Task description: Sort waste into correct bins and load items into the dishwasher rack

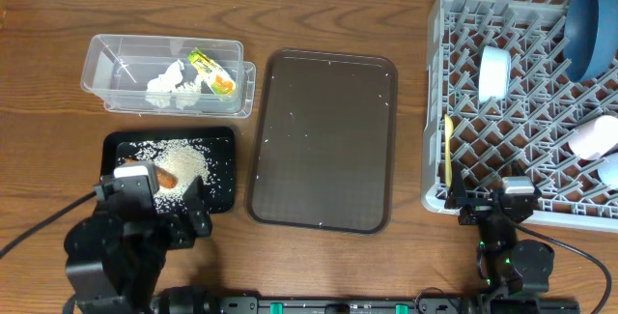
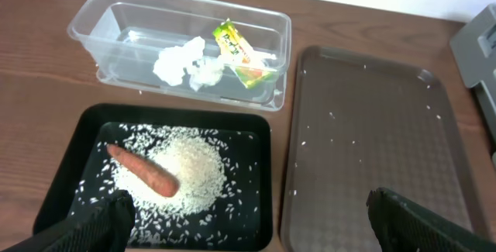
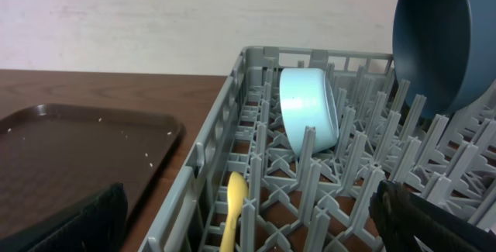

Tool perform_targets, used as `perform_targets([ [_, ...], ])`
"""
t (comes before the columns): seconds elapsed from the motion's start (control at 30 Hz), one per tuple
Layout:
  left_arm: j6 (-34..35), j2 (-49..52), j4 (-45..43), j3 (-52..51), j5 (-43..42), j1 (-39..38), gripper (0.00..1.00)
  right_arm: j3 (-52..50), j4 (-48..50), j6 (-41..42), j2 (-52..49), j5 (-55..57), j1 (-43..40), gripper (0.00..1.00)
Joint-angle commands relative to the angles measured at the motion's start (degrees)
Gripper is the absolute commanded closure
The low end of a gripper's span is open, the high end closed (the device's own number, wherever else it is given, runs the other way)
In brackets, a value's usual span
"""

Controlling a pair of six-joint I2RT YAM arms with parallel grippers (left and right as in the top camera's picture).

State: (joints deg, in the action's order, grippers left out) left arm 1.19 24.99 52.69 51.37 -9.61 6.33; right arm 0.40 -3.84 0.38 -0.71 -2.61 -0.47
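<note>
The left gripper [image 2: 248,203] and right gripper [image 3: 248,198] gape empty. Left wrist shows the whole carrot [image 2: 143,170] on rice [image 2: 194,167]; overhead half hides it. Right wrist shows spoon [image 3: 232,205], cup [image 3: 308,116] and bowl [image 3: 449,35] in the rack [image 3: 217,136].

Clear tub [image 1: 101,63] at ten o'clock holding crumpled white tissue [image 1: 172,82] and yellow-green wrapper [image 1: 212,71], black tray [image 1: 222,148] at eight o'clock carrying rice [image 1: 185,157] with orange carrot [image 1: 166,177] lying on it, grey rack [image 1: 521,111] at three o'clock holding dark-blue bowl [image 1: 591,26], light-blue cup [image 1: 494,72], yellow spoon [image 1: 449,150], pink cup [image 1: 594,138], white bowl [image 1: 610,169]
</note>
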Motion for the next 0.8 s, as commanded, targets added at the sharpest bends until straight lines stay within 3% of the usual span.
perform_targets([
  [0.0,-1.6,-3.82,-0.11,-2.58,1.75,0.13,0.02,-0.11,-0.2,-0.83,0.39,-0.39,0.5,0.01],
  [0.37,-1.38,-24.28,-27.76,-33.27,2.82,0.15,0.02,-0.11,-0.2,-0.83,0.39,-0.39,0.5,0.01],
  [0.67,-1.36,-24.87,-55.23,-49.2,4.33,0.15,0.02,-0.11,-0.2,-0.83,0.39,-0.42,0.5,0.01],
  [0.77,-1.42,-24.87,-58.8,-51.15,6.95,0.15,0.02,-0.11,-0.2,-0.85,0.39,-0.39,0.5,0.01],
])
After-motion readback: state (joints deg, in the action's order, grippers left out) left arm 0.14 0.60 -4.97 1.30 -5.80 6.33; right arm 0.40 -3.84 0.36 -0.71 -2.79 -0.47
